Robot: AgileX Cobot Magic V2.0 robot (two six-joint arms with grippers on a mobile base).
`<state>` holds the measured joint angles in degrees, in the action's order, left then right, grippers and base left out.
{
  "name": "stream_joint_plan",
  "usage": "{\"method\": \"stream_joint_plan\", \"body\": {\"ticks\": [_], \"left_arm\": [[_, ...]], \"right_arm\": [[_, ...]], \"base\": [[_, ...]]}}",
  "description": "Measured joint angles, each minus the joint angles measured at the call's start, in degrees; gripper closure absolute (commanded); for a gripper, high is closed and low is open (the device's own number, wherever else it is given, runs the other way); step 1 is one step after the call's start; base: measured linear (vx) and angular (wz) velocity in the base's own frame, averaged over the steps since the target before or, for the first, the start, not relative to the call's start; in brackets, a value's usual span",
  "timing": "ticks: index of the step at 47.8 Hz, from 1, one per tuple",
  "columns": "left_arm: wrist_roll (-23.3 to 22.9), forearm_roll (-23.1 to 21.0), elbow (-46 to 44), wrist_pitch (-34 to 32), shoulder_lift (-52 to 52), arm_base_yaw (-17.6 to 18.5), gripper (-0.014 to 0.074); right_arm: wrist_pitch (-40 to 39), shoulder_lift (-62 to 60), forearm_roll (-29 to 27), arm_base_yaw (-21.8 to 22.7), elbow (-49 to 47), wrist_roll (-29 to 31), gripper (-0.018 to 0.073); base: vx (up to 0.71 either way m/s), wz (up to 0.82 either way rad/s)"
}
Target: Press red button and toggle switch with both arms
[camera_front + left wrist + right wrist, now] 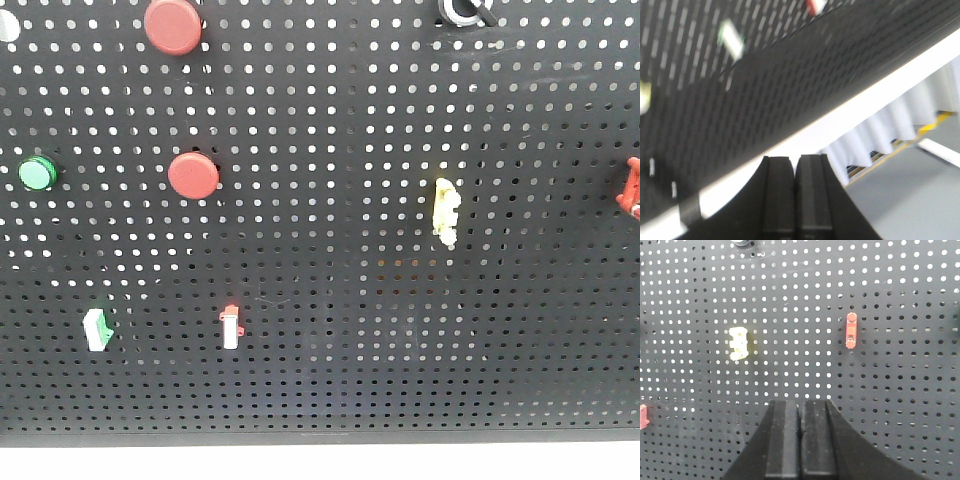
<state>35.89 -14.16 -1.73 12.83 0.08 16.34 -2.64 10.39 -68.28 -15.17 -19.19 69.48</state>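
Two round red buttons sit on the black pegboard (330,380), one at the top left (172,26) and one lower (193,175). A red-tipped white switch (231,327) and a green-tipped white switch (98,329) sit low on the left. A yellow switch (446,212) is mid-right and a red switch (632,187) is at the right edge. Neither gripper shows in the front view. My left gripper (795,162) is shut and empty by the board's lower edge. My right gripper (800,405) is shut and empty, facing the board below the yellow switch (738,343) and the red switch (851,331).
A green button (37,173) is at the far left and a black fitting (466,10) is at the top. In the blurred left wrist view the board's white lower edge (865,100) runs diagonally, with a white table skirt (890,130) and grey floor beyond.
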Motion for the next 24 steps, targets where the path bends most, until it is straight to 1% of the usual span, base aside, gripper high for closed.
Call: {"method": "stream_joint_plan", "body": {"ticks": [4, 8, 11, 16, 24], "left_arm": [[-5.5, 1.4, 2.9, -2.0, -0.5, -2.1, 0.0594], [-11.9, 3.0, 3.3, -4.2, -0.7, -3.6, 0.0594], [-16.8, 5.2, 3.3, -5.0, -0.7, -4.3, 0.0594], [-20.6, 7.8, 3.3, -6.3, -0.7, -4.4, 0.0594], [-21.8, 8.4, 3.3, -7.4, -0.7, -4.4, 0.0594]], "right_arm": [[0.0, 0.0, 0.0, 0.0, 0.0, 0.0, 0.0562], [0.0, 0.0, 0.0, 0.0, 0.0, 0.0, 0.0562], [0.1, 0.0, 0.0, 0.0, 0.0, 0.0, 0.0562], [0.1, 0.0, 0.0, 0.0, 0.0, 0.0, 0.0562], [0.1, 0.0, 0.0, 0.0, 0.0, 0.0, 0.0562]], "base": [[0.00, 0.00], [0.00, 0.00], [0.00, 0.00], [0.00, 0.00], [0.00, 0.00]]}}
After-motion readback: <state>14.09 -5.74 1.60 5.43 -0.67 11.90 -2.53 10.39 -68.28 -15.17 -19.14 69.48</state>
